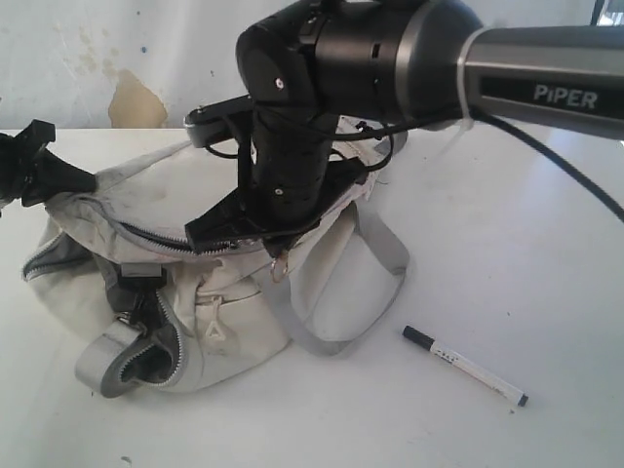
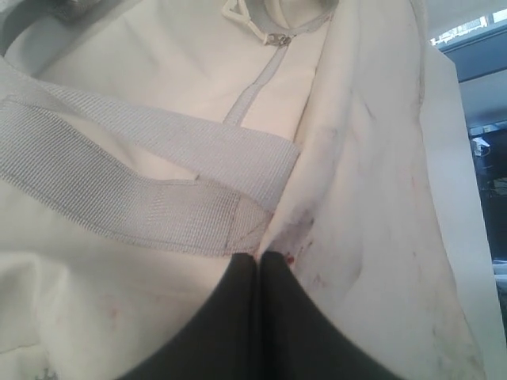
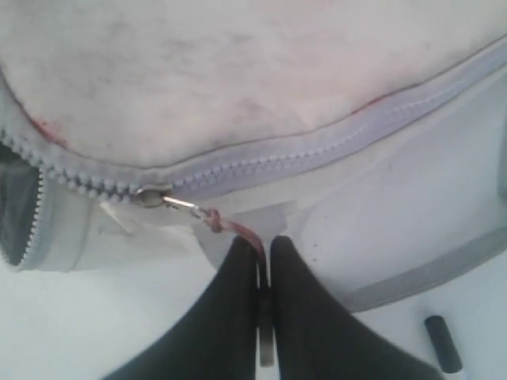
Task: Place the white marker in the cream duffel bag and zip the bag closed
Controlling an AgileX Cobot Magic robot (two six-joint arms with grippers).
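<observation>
The cream duffel bag (image 1: 234,322) lies on the left half of the white table. Its main zipper (image 3: 261,162) is closed on one side of the slider (image 3: 149,195) and gapes open on the other. My right gripper (image 3: 264,245) hangs over the bag's middle (image 1: 278,255), shut on the zipper pull tab and its reddish loop. My left gripper (image 2: 262,257), at the bag's far left end (image 1: 68,180), is shut on a fold of bag fabric beside a grey handle (image 2: 142,190). The white marker (image 1: 466,365) lies on the table outside the bag, right of it.
A grey strap loop (image 1: 380,283) trails from the bag toward the marker. An end pocket zipper (image 1: 146,356) stands open at the bag's front left. The right arm's cable (image 1: 546,156) arcs over the table. A stained wall (image 1: 136,97) stands behind.
</observation>
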